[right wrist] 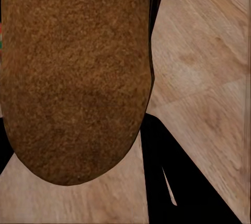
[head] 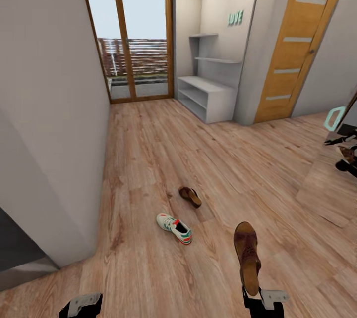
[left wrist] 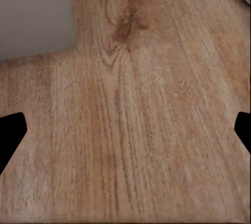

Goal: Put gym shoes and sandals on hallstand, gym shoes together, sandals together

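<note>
A dark brown sandal [head: 247, 256] hangs above the floor at the lower right, with my right gripper [head: 254, 299] shut on its near end. The right wrist view looks onto its grainy brown sole [right wrist: 73, 72], with a black finger [right wrist: 167, 177] on each side of it. The other sandal [head: 190, 196] lies on the wood floor [head: 148, 169] ahead. One white gym shoe [head: 174, 228] with green stripes and a red heel lies a little nearer. The second gym shoe is out of view. My left gripper [head: 82, 305] is open over bare planks [left wrist: 125, 135]. The white hallstand [head: 206, 97] stands far ahead at the right wall.
A grey wall [head: 49, 110] runs along the left, its corner close to my left arm. Glass balcony doors [head: 131, 35] close the far end. An orange door [head: 297, 40] and a leaning mirror [head: 334, 120] are on the right. Open floor leads toward the rack.
</note>
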